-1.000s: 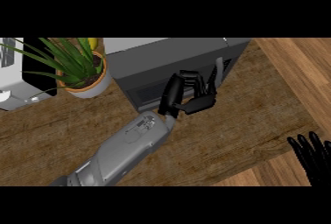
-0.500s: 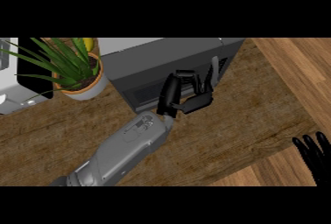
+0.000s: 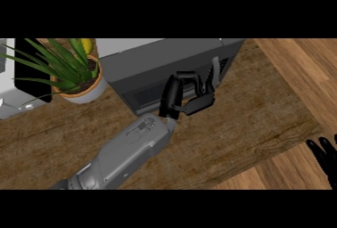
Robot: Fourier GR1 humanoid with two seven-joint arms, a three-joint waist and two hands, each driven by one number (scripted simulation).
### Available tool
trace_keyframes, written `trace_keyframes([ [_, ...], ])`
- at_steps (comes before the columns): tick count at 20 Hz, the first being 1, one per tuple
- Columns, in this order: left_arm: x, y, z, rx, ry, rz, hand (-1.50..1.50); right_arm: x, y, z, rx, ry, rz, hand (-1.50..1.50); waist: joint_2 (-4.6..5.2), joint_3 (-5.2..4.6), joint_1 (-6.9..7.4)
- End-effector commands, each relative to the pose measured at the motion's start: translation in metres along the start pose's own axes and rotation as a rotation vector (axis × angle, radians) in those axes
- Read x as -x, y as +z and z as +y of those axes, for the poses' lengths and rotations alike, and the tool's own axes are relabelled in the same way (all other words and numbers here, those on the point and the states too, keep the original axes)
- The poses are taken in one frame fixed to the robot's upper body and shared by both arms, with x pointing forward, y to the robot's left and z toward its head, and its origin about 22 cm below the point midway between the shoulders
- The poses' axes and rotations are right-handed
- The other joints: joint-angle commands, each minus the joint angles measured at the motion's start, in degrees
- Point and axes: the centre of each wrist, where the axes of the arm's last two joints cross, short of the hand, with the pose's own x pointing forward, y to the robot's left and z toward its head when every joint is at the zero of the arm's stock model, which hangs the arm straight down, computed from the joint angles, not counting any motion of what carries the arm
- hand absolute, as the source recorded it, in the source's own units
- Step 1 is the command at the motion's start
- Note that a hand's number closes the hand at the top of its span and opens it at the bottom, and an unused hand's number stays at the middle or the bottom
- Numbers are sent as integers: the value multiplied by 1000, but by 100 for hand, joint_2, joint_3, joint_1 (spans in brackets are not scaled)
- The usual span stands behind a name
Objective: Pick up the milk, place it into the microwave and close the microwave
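The grey microwave (image 3: 164,62) stands at the back of the wooden counter, and its dark door (image 3: 141,95) looks shut. My left hand (image 3: 187,95) rests against the door's right part, just below the vertical handle (image 3: 214,71). Its fingers (image 3: 173,91) curl over to the right, the hand is half closed, and nothing is held in it. At the lower right edge my right hand (image 3: 324,156) rests open with its fingers up. No milk shows anywhere in view.
A green plant in a tan pot (image 3: 82,87) stands left of the microwave. A white appliance (image 3: 13,95) sits at the far left edge. Bare wooden counter (image 3: 250,129) stretches right of the microwave, with the wooden floor (image 3: 302,67) beyond its edge.
My left hand has stayed on the microwave's front, its fingers staying curled in front of the door. The microwave and plant have drifted slightly left in view. The right hand has moved right, partly out of view.
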Motion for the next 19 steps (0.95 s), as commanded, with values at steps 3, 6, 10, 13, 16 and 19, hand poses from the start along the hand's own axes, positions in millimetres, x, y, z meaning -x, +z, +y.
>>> trace_keyframes([
  [3, -9, -21, 2, -5, -9, -18, 150, -2, 0, 4, -2, -57, -29, -150, 141, 4, -92],
  [6, -8, -21, 2, -15, 0, -16, 150, -4, 2, 4, -12, -68, -25, -150, 136, 9, -144],
  [10, -10, -23, 1, -26, -5, -25, 150, -9, 1, 3, -24, -76, -24, -150, 137, 13, -185],
  [13, -4, -21, 4, -34, -4, -18, 150, -14, 5, 3, -31, -80, 3, -150, 122, 4, -183],
  [16, -5, -22, 4, -35, -10, -33, 150, -17, 3, 3, -40, -84, -3, -150, 136, 8, -151],
  [19, -5, -22, 4, -40, 2, -28, 150, -20, 3, 4, -52, -92, -9, -150, 122, 8, -196],
])
